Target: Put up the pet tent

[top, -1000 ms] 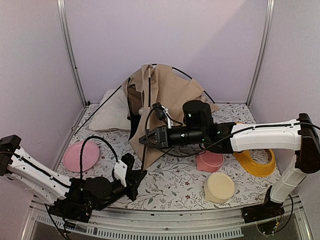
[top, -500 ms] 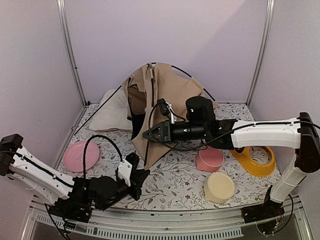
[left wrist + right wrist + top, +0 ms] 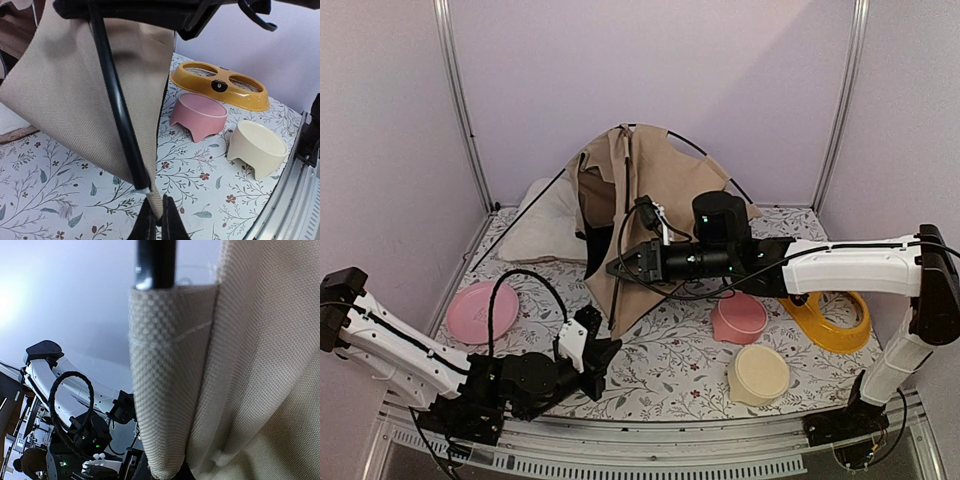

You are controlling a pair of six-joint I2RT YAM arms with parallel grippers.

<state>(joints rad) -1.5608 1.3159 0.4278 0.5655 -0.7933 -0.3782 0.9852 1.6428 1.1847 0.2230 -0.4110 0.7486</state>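
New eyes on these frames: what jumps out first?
The half-raised tan pet tent at the back centre of the table. The right gripper reaches across to pinch its front flap, while the left gripper clamps its bottom corner low on the near side. A pink bowl, cream bowl and yellow double feeder sit to the right.

Lab robot cell, not a home, from where I drive it. Plain lavender panel walls [image 3: 720,70] box it in, framed by aluminium posts [image 3: 459,100]. A slotted metal rail [image 3: 650,462] runs along the near edge, with the left arm [image 3: 400,345] and right arm [image 3: 850,265] mounted there. A floral cloth [image 3: 660,365] covers the table. The props look staged: pet tent [image 3: 665,185], cushion [image 3: 545,228], pink plate [image 3: 480,312], pink bowl [image 3: 740,320], cream bowl [image 3: 758,373], yellow double feeder [image 3: 840,340].
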